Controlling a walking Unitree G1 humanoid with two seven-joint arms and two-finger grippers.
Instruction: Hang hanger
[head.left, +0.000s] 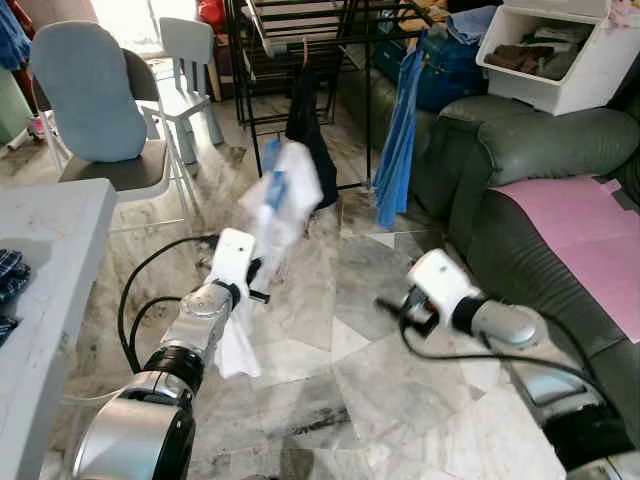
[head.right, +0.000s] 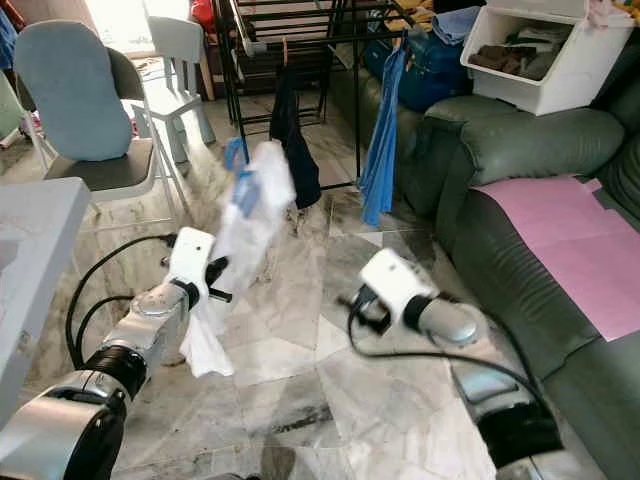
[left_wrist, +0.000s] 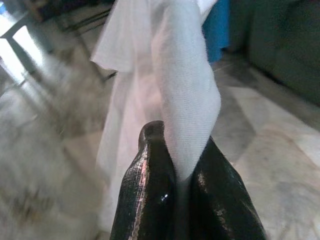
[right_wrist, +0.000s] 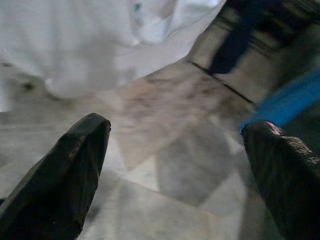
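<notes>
A white garment (head.left: 280, 215) on a blue hanger (head.left: 272, 158) hangs from my left gripper (head.left: 258, 272), which is held out over the marble floor. In the left wrist view the two black fingers (left_wrist: 150, 190) are shut on a fold of the white cloth (left_wrist: 180, 100). My right gripper (head.left: 392, 308) is out to the right of the garment, apart from it, with its fingers (right_wrist: 70, 175) spread wide and nothing between them. The black drying rack (head.left: 300, 40) stands ahead, with a black garment (head.left: 308, 125) and a blue garment (head.left: 398, 140) hanging on it.
A green sofa (head.left: 520, 200) with a pink sheet (head.left: 580, 230) runs along the right. A white bin (head.left: 555, 50) of clothes sits on its arm. A white table (head.left: 40, 260) is at the left, chairs (head.left: 100, 110) behind it.
</notes>
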